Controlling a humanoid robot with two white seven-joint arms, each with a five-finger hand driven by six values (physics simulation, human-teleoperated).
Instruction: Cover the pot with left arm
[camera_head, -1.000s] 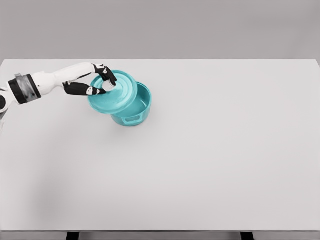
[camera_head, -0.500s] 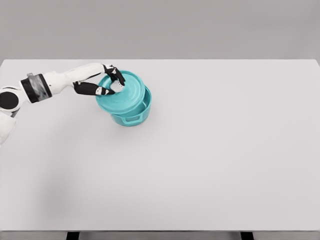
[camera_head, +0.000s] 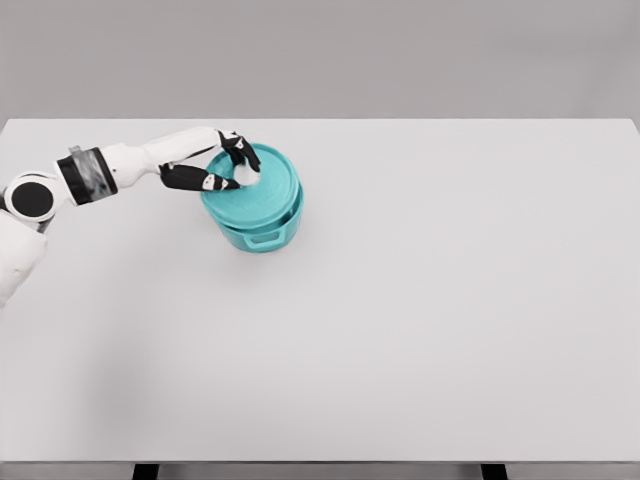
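A teal pot stands on the white table, left of the middle and toward the back. A teal lid lies over the pot's mouth, slightly tilted, with its left edge a little past the rim. My left hand reaches in from the left and is shut on the lid's knob, black fingers curled around it. The right arm does not show.
The table's far edge runs just behind the pot. Two dark table legs show at the bottom edge.
My left hand has carried the lid to the right and lowered it, from being held up over the pot's left part to lying nearly flat over the pot's mouth.
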